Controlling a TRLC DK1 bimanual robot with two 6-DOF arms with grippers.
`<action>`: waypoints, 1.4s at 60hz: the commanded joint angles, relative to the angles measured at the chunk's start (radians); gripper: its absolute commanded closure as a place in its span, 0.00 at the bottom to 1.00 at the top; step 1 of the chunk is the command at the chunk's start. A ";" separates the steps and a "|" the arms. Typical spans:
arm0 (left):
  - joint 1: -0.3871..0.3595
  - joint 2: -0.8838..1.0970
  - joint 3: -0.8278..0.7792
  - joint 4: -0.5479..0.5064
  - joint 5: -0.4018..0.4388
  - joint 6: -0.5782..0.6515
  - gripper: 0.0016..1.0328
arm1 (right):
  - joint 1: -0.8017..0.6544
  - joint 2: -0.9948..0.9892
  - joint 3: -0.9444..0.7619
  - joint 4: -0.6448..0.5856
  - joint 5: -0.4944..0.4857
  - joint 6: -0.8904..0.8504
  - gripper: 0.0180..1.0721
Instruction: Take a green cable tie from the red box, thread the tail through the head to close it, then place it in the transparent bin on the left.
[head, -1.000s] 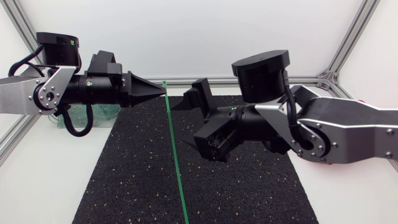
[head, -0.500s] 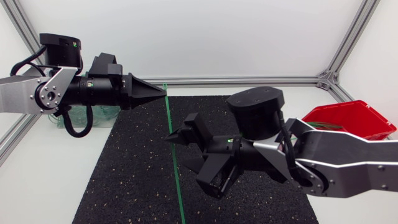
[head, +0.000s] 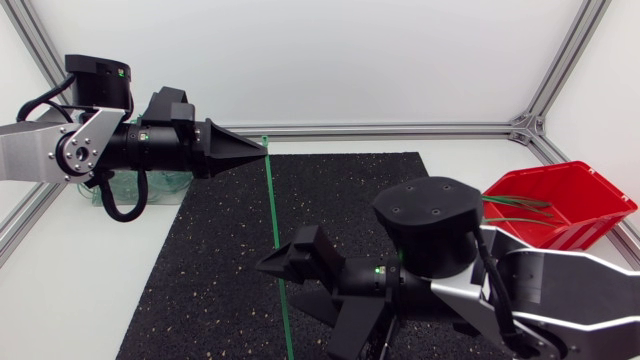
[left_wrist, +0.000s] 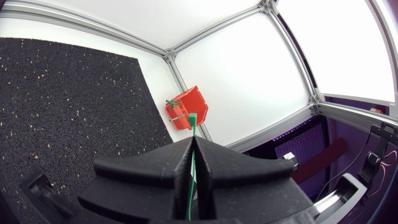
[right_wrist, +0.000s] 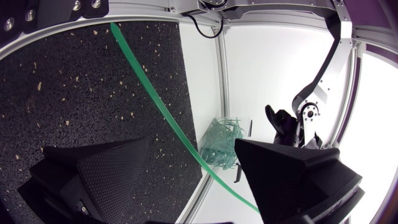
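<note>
One green cable tie (head: 275, 210) is clamped in the left claw (head: 262, 150), upper left; right claw (head: 295, 308) wide; threading and binning outstanding.

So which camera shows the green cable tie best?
The head view: the cable tie shows most of its length over the mat. Left wrist shows a sliver between shut jaws; right wrist a stretch between open jaws.

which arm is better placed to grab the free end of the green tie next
Right. The left claw is shut on one end of the cable tie, and the open right claw sits around its free length, likely ready to close.
</note>
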 joint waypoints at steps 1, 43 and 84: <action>0.010 0.022 0.032 -0.008 0.011 -0.019 0.96 | 0.028 -0.012 -0.006 -0.047 0.031 0.003 0.05; 0.009 0.068 0.048 -0.014 0.012 -0.005 0.96 | 0.034 0.013 -0.188 0.254 0.017 -0.096 0.04; 0.021 0.074 0.052 -0.034 0.012 0.011 0.96 | 0.052 0.030 -0.276 0.394 0.016 -0.169 0.35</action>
